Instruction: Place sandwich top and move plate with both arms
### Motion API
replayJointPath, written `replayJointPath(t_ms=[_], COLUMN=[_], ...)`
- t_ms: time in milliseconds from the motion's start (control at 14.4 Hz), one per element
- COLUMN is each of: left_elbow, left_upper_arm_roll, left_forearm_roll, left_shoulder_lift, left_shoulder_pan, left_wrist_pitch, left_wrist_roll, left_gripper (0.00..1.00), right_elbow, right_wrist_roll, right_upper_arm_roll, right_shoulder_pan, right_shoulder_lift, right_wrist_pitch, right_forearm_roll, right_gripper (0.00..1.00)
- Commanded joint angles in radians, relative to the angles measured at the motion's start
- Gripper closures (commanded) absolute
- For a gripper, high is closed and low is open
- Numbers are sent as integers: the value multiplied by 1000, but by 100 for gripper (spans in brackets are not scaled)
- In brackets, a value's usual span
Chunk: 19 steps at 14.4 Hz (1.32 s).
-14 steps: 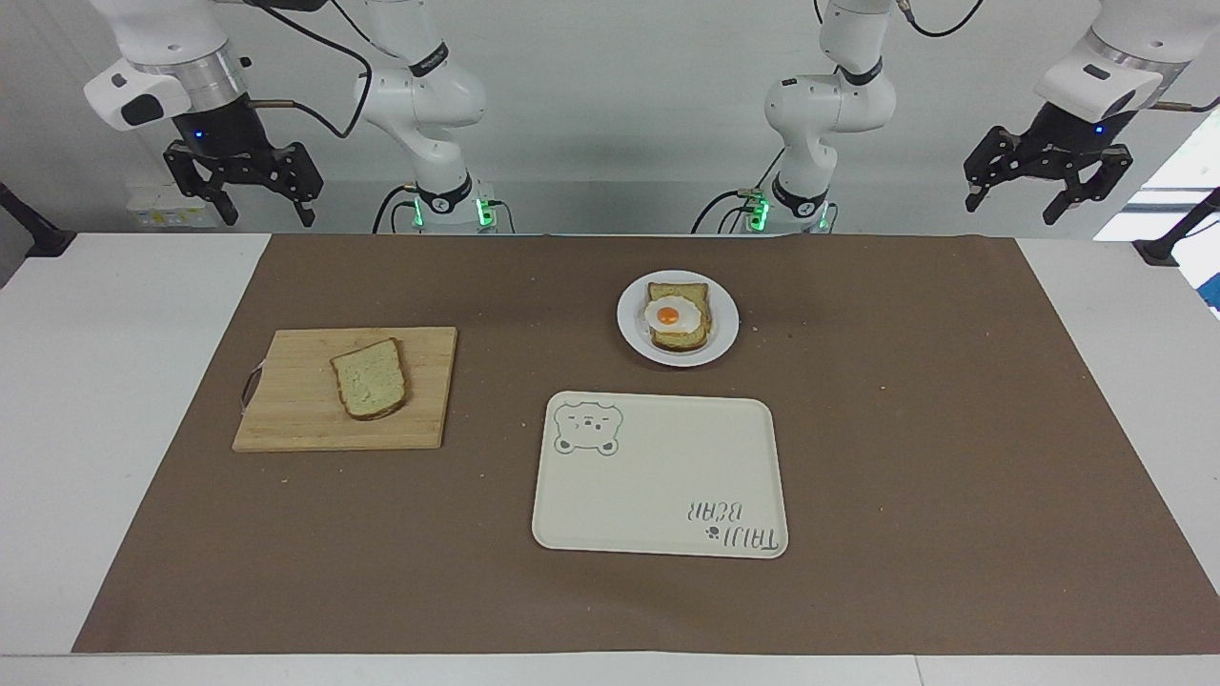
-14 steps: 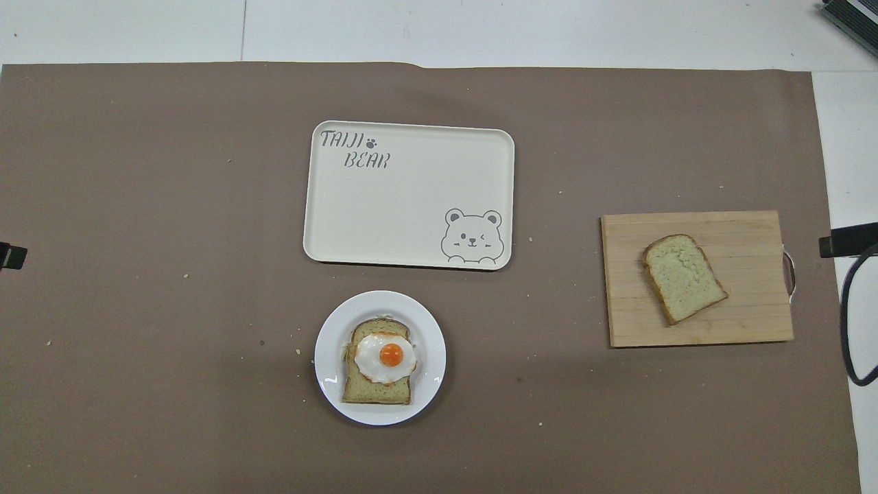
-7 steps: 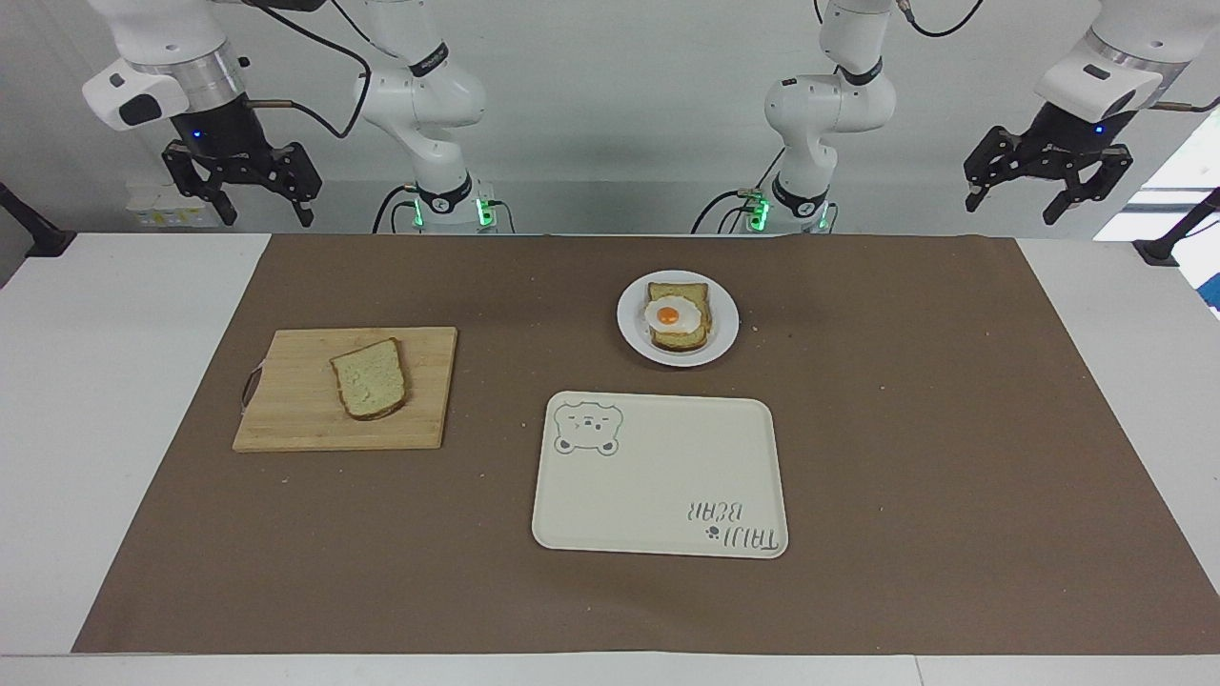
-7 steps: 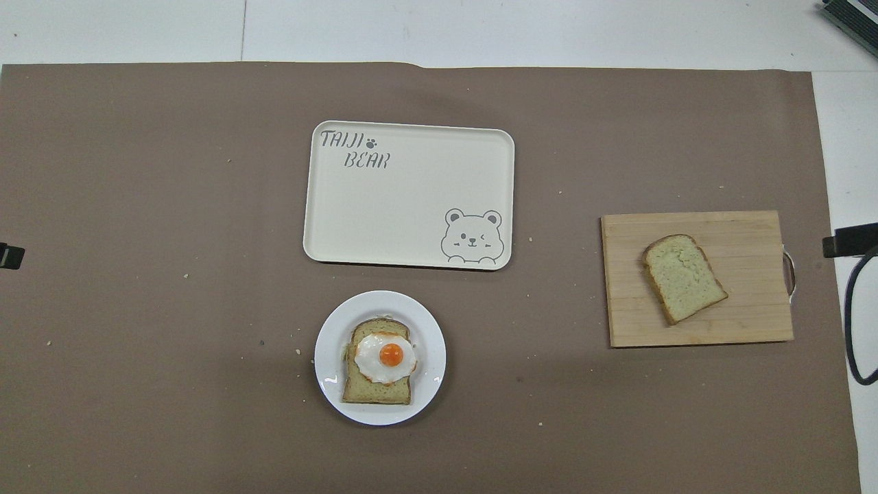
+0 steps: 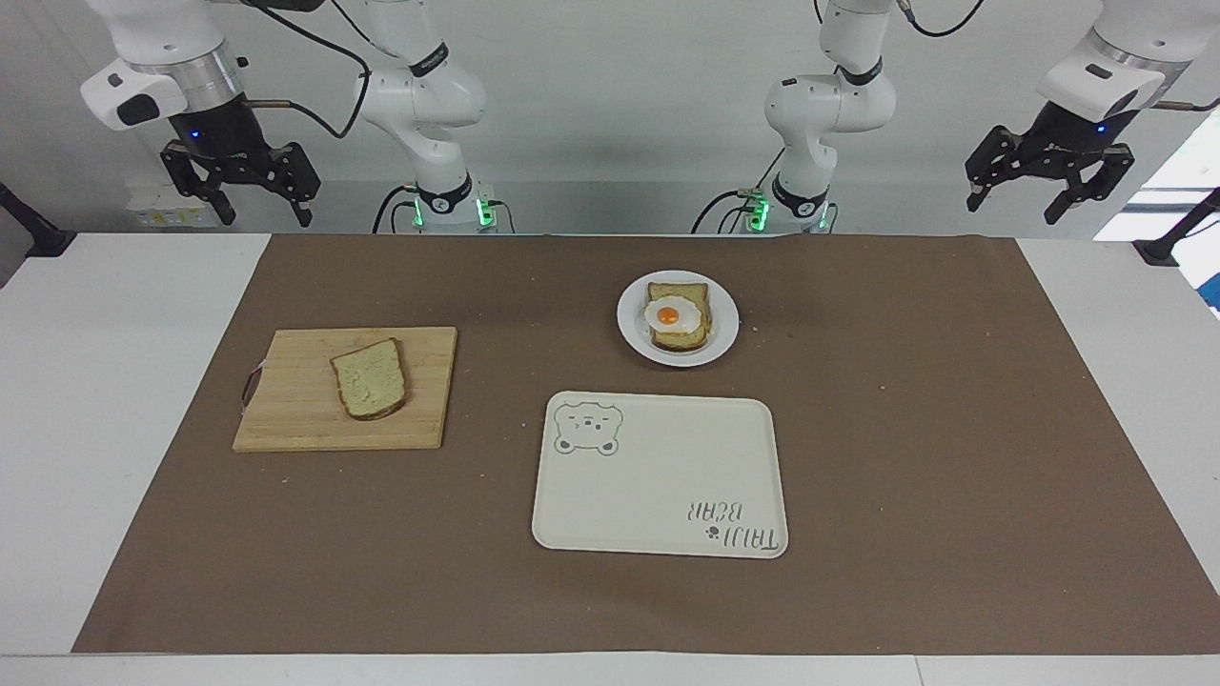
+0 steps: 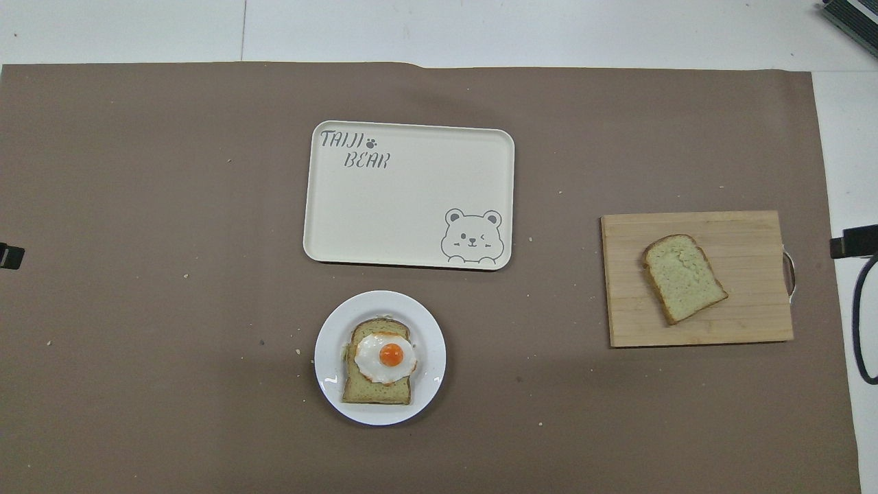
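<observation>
A brown mat (image 5: 905, 457) covers most of the white table (image 5: 95, 400). 2 white arms stand at the robots' edge: the right arm (image 5: 419, 105) and the left arm (image 5: 829, 105). The cream tray (image 5: 658, 495) with a bear print lies mid-table, well apart from both sets of fingers. A wooden board (image 5: 295, 400) sits toward the right arm's end, below and out from the right gripper (image 5: 240, 205), which hangs raised over the table's edge with fingers apart, holding nothing. The left gripper (image 5: 1047, 200) hangs likewise at the left arm's end, fingers apart and empty. The plate (image 5: 726, 319), between tray and robots, carries toast with 1 fried egg (image 5: 669, 314). The bread slice (image 5: 370, 379) lies flat on the board, untouched.
</observation>
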Motion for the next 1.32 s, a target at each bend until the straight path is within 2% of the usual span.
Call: replayJointPath(t_ms=[0,973,1251], left_elbow=[-20,-18,-18], left_upper_arm_roll=[-1,1,1], left_forearm_roll=[-4,-4,-4], left_shoulder_lift=[-22,-21,-21], left_shoulder_pan=[5,8,8], left_wrist_pitch=[-1,-2,-2], left_wrist_roll=[-3,-3,-3], left_gripper=[0,0,0], right_elbow=[-14,-35,-65], right_wrist_roll=[-32,8,6], right_upper_arm_roll=[3,8,8], right_shoulder_pan=[-12,5,5], right_shoulder_lift=[-12,-10,-6], right_wrist_pitch=[-10,16,110], right_forearm_roll=[-3,-3,-2], right_gripper=[0,0,0])
